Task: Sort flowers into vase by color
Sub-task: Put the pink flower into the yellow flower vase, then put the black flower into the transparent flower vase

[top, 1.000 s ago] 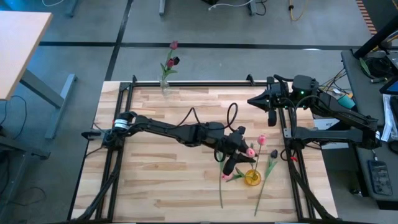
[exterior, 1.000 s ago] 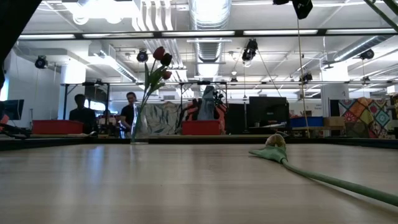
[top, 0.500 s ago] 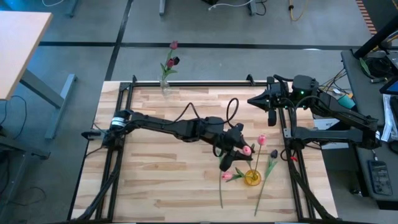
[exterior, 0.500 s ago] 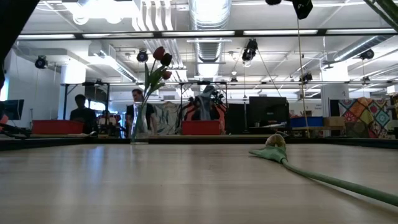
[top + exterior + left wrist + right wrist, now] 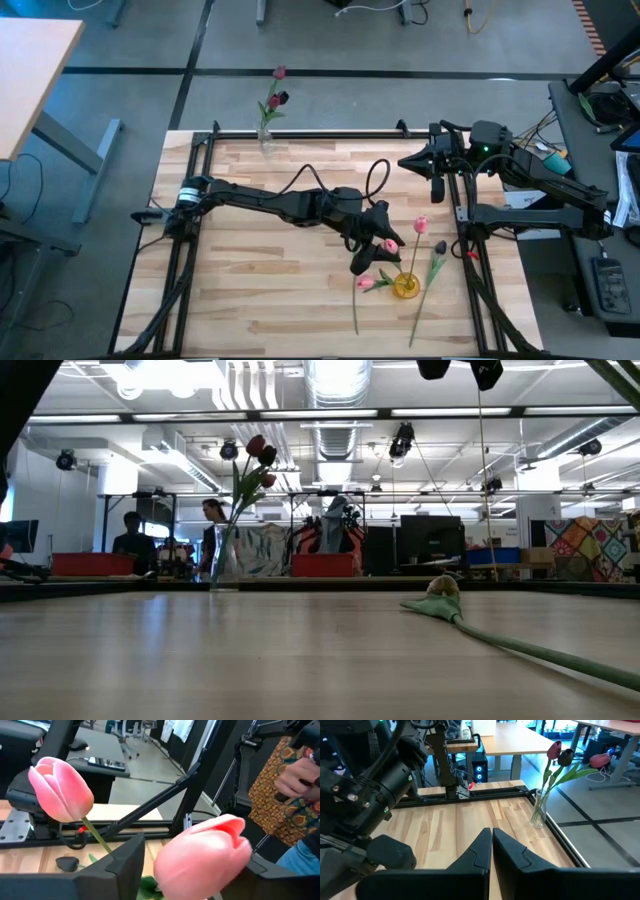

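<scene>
Left claw [image 5: 381, 245] fingers apart, pink tulip [image 5: 200, 857] between them, over yellow vase [image 5: 405, 286]. I judge drop in progress. Some dark tulips in clear vase [image 5: 266, 143], far corner. Two flowers lie on counter [image 5: 270, 290] beside claw. Right claw [image 5: 490, 850] together, parked.

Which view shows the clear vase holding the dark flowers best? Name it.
The right wrist view: the clear vase stands unobstructed at the table's edge, stems visible inside. The low view shows it far off; the high view shows it small; the left wrist view misses it.
</scene>
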`<state>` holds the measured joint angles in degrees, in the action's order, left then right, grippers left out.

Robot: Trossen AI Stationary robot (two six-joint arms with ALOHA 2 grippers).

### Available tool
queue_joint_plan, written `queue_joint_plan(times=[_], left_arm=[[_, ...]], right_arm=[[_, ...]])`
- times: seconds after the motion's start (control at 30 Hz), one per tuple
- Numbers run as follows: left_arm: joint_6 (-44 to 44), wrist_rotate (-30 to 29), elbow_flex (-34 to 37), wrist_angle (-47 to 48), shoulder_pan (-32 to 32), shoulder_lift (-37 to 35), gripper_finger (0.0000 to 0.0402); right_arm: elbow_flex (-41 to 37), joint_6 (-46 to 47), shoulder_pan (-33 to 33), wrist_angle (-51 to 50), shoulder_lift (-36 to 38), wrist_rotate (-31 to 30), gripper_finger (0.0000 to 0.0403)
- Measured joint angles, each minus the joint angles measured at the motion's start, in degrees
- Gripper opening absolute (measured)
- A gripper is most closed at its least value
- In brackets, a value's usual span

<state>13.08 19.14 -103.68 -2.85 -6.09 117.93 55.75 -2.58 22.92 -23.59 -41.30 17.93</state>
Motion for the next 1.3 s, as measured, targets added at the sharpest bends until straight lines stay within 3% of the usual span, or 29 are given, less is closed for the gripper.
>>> queue_joint_plan(times=[0.27,0.5,0.73,0.87,1.07,1.3], left_arm=[[-5.13,-0.04,-7.74,11.31,0.03,0.00,0.0223],[-6.84,-0.12,-15.49,21.88,0.81,0.00,0.0224],[-7.35,-0.11,-22.51,26.71,2.04,0.00,0.0216],[-8.36,-2.30,-22.89,26.89,2.23,-0.45,0.0176],[-8.22,-7.26,-20.49,26.72,2.19,-1.21,0.0083],[-6.57,-8.15,-10.89,19.35,2.54,-4.38,0.0006]], right_arm=[[-0.01,0.00,0.01,-0.07,0.00,0.00,0.0009],[-0.02,-0.06,-0.01,-0.07,-0.02,0.01,0.0009],[-0.02,-0.40,0.02,-0.11,-0.02,0.02,0.0009],[-0.01,0.54,-0.01,-0.81,0.00,0.30,0.0009],[-0.02,4.07,-0.01,-6.53,-0.07,0.53,0.0009],[1.53,11.89,-0.01,-17.35,-0.57,-0.52,0.0009]])
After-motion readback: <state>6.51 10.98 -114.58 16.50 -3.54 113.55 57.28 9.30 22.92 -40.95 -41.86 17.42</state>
